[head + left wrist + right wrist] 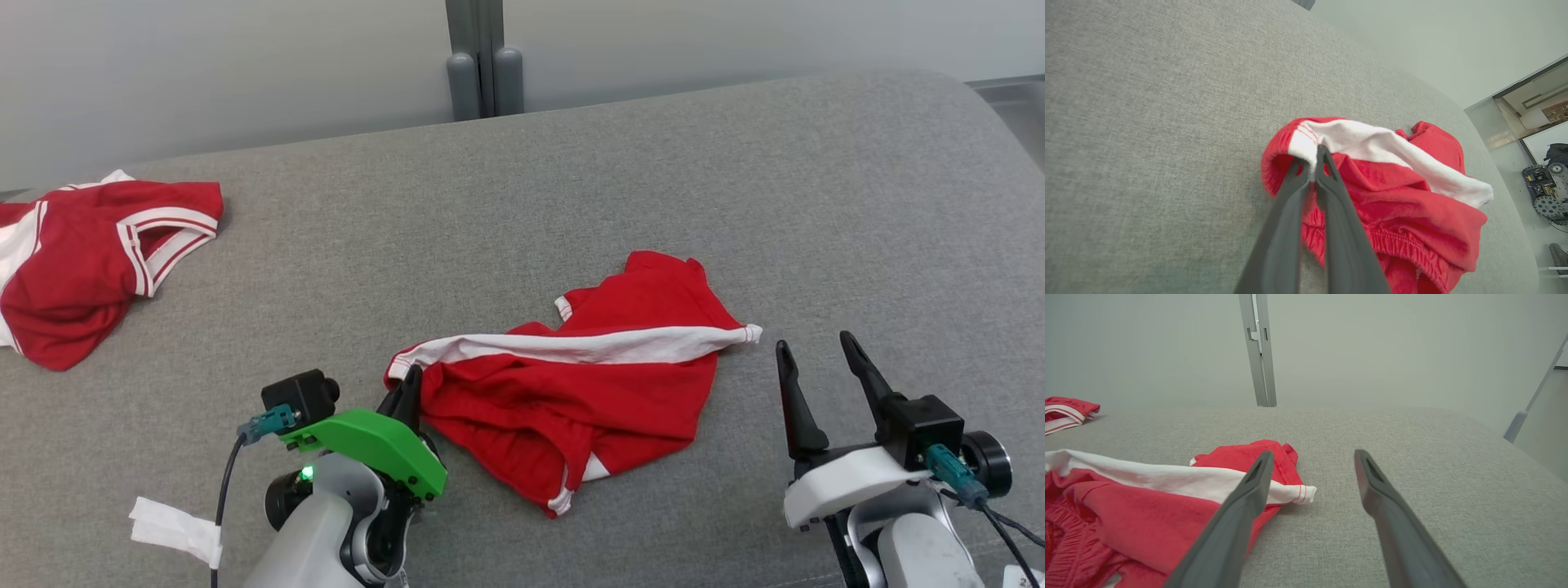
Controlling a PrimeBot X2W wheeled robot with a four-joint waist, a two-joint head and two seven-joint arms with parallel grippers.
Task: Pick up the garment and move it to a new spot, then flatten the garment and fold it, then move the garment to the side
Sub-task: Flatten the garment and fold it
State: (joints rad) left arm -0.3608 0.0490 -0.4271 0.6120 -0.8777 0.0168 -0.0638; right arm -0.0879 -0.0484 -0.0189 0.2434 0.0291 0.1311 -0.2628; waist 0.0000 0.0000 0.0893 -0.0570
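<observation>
Your left gripper (411,385) is pinching the white-striped corner of the red garment (588,400), which is lying crumpled on the grey cushion (522,204) — your right gripper (816,347) is hovering beside it, jaws apart. The bite looks thin — lifting fast may be risking a slip.

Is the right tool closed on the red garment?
No, the right tool stands open, off to the side of the red garment.
</observation>
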